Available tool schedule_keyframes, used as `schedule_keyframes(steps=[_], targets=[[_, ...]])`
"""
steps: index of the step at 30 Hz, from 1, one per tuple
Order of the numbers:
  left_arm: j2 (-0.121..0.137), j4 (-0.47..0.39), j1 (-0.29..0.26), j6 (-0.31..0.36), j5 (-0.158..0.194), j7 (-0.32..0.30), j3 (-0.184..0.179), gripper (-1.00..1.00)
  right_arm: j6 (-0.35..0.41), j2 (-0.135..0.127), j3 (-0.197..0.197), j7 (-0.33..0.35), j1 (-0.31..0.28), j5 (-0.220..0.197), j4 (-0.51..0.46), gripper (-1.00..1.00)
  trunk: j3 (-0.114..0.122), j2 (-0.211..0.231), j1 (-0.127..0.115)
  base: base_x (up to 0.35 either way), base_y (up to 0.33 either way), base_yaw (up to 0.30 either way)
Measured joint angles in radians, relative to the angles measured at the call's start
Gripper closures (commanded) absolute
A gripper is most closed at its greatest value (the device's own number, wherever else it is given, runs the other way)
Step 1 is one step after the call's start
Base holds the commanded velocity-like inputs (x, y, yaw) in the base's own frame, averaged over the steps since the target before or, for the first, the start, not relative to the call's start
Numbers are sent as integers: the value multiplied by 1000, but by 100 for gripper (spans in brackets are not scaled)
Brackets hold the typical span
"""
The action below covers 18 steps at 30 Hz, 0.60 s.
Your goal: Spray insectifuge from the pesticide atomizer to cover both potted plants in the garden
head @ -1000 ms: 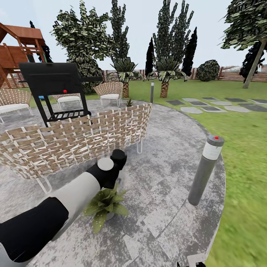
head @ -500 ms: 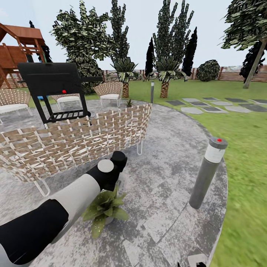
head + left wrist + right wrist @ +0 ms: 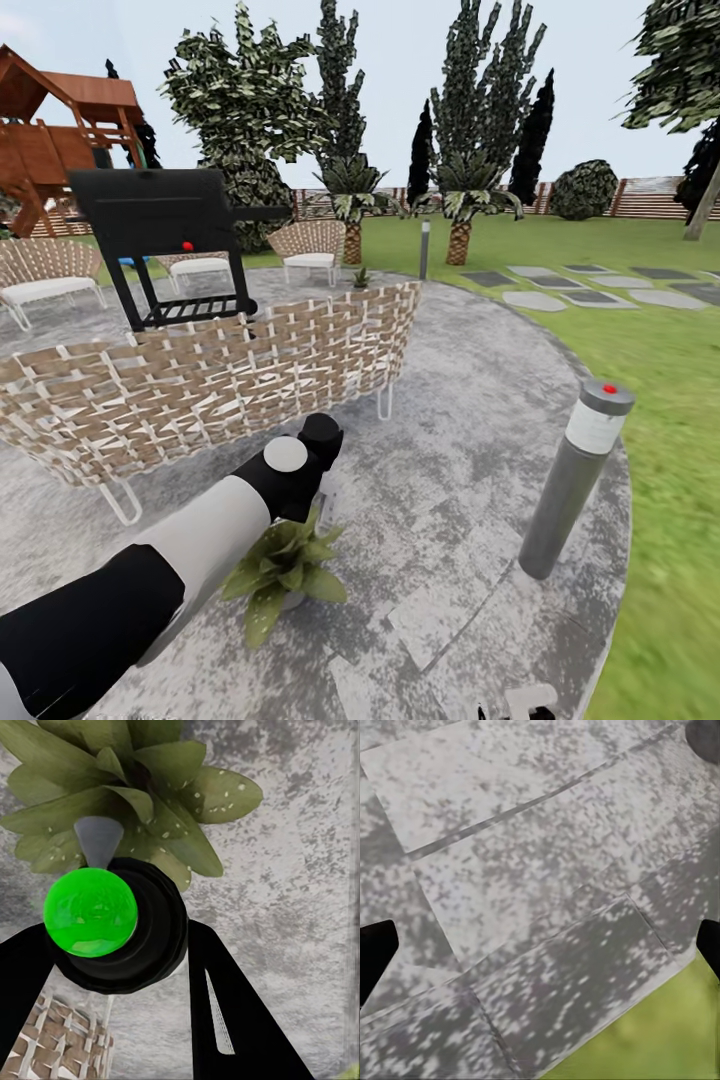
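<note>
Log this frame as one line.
left pincer: shut on spray bottle | aimed at: potted plant | right pincer: open, over patio | second plant: near back lamp post

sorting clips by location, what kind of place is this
Most likely a back garden with a seating patio, rendered in a simulator: a round grey stone patio ringed by lawn, woven wicker chairs beside a black barbecue grill, and a wooden fence behind trees.
</note>
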Motion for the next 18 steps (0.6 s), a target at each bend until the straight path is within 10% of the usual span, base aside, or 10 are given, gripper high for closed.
schedule_keyframes(steps=[18], targets=[[0,0,1,0,-3,0,0,100,0,1,0,0,0,0,-1,-100,0,0,0,17,-133,94]])
